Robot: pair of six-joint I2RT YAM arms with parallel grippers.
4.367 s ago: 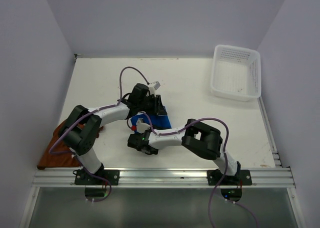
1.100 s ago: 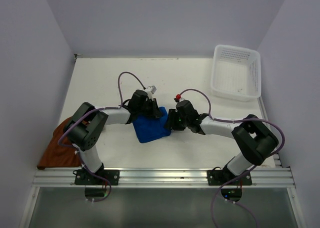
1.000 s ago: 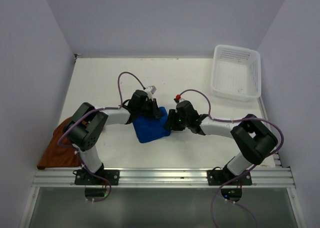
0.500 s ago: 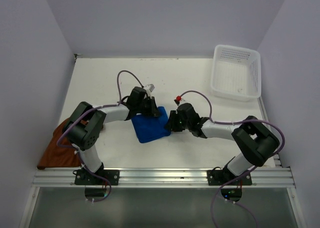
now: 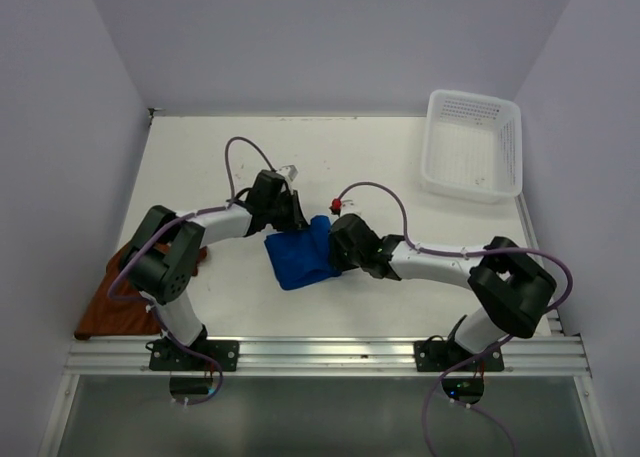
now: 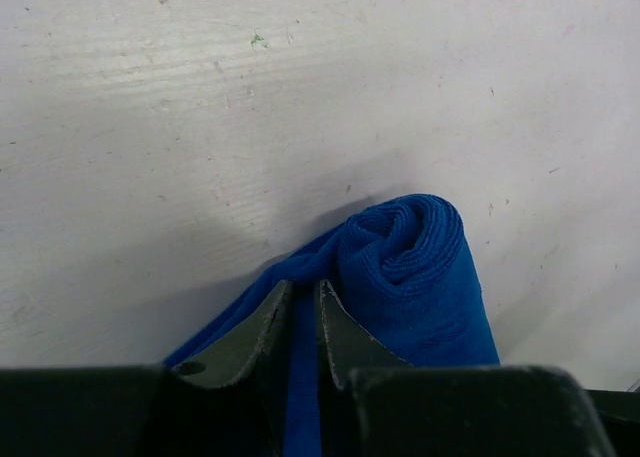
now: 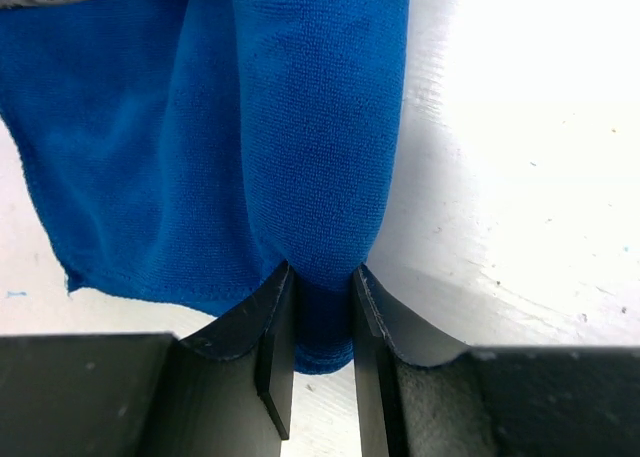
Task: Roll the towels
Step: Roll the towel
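While the blue towel [image 5: 300,259] lies mid-table, part rolled, we have a hand at each end of it. The left hand [image 6: 303,287] is all but closed, nipping a fold of blue just beside the roll's coiled end. The right hand [image 7: 320,269] is pinched narrow around the other end of the roll. To our eye, the trick now is to turn both ends together and keep the cloth taut, so the roll comes out even rather than coned. The flat part left to roll lies toward the left side. The brown towel [image 5: 105,302] waits unrolled at the table's left edge. The white table [image 5: 380,167] is scuffed and matte. A basket [image 5: 470,191] sits far right, with pale walls [image 5: 330,37] on three sides.
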